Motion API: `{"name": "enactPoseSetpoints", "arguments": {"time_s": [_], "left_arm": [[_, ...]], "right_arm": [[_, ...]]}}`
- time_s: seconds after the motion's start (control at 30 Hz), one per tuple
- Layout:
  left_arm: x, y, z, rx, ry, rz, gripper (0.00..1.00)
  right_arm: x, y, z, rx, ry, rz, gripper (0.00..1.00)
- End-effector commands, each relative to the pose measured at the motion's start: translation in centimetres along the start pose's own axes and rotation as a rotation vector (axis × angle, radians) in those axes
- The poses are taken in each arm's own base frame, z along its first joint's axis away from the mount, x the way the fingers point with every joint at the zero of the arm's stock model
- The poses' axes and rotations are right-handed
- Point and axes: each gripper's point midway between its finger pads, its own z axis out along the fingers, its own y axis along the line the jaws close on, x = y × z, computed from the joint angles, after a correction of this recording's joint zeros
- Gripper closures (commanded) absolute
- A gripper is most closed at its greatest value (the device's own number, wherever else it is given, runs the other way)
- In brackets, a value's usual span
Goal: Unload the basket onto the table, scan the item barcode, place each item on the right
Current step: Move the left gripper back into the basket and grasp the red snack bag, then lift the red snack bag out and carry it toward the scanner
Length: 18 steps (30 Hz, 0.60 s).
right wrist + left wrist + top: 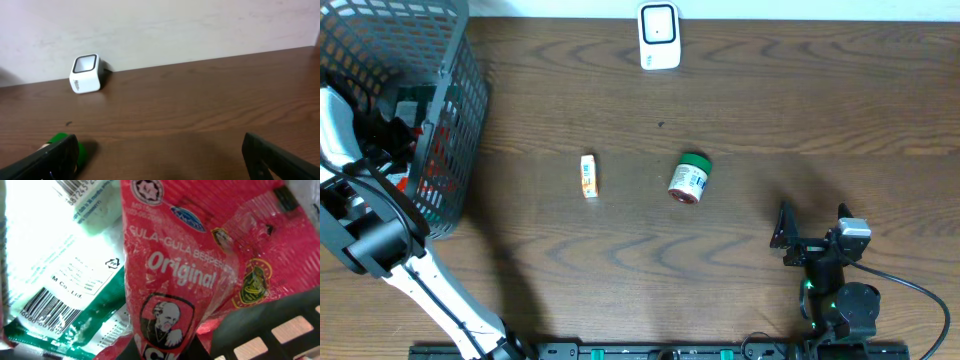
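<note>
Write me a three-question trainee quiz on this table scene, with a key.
1. True or false: the green-lidded jar lies on its side on the brown wooden table, apart from the small white cube-shaped scanner.
2. What does the left gripper pinch inside the dark wire-mesh basket? A) the red plastic packet printed "Original"; B) a blue bottle; C) a white mug.
3. Fill in: the right gripper stands with its jaws ____.
Key: 1 true; 2 A; 3 open.
</note>
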Motion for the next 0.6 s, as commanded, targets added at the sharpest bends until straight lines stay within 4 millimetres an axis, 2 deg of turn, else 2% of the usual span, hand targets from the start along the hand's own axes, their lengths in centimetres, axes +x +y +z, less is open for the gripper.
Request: {"name": "enactPoseSetpoints", "arguments": {"time_s": [0.0,0.03,0.17,0.3,0.43,0.5,0.57], "left_arm": [[-0.9,0.6,-2.3,-0.036,-0.068,-0.024,0.93],[-1.2,0.3,-4.4,-0.028,-0.126,-0.017,0.92],[-1.6,-0.6,-10.2,-0.001,-0.301,-0.013,0.92],[-1.1,-1.4,-16.7,0.036,-0.496,-0.027,0.93],[0.6,-2.1,-23.3,0.089,-0.686,-0.052,0.93],[1.9,-2.4,-26.2,0.127,-0.764,-0.086,0.92],[3.8,-3.7,-28.7,0.213,-0.812,-0.093,0.93]], "right_arm": [[0.1,-0.2,0.0,0.007,0.004,-0.011,0.01],[0.1,-0.2,0.0,0.007,0.004,-0.011,0.01],[0.1,-0.2,0.0,0.007,0.005,-0.011,0.01],[0.1,-0.2,0.0,0.007,0.005,-0.011,0.01],[0.1,-0.2,0.0,0.007,0.005,-0.011,0.01],[0.1,-0.2,0.0,0.007,0.005,-0.011,0.01],[0.1,-0.2,0.0,0.007,0.004,-0.011,0.01]]}}
